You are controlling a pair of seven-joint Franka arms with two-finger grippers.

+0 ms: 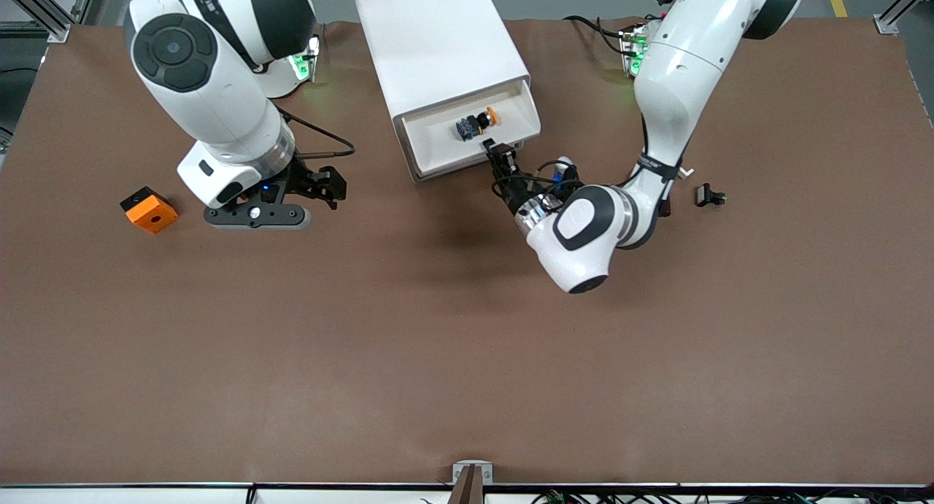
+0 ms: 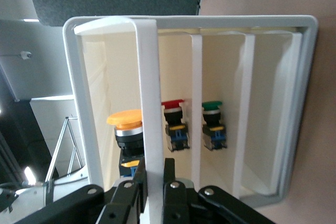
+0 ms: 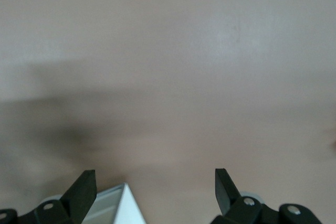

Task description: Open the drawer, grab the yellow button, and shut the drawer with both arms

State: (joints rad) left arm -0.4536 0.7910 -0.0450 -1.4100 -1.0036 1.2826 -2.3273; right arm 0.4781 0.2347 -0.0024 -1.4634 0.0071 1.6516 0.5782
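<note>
The white cabinet [image 1: 438, 37] stands between the two arm bases. Its drawer [image 1: 441, 164] is pulled out toward the front camera. The button [image 1: 476, 123], with an orange-yellow cap on a black-blue body, lies in the drawer. My left gripper [image 1: 495, 151] is shut on the drawer's front wall, right beside the button. In the left wrist view my left gripper [image 2: 154, 176] clamps that white wall [image 2: 149, 77], with the button [image 2: 126, 121] just past it. My right gripper [image 1: 330, 186] is open and empty, high over the table beside the cabinet.
An orange square block [image 1: 149, 209] lies toward the right arm's end. A small black clip [image 1: 709, 195] lies toward the left arm's end. Red-capped [image 2: 173, 109] and green-capped [image 2: 212, 109] push-buttons sit in other drawers. A white corner [image 3: 118, 205] shows between the right fingers.
</note>
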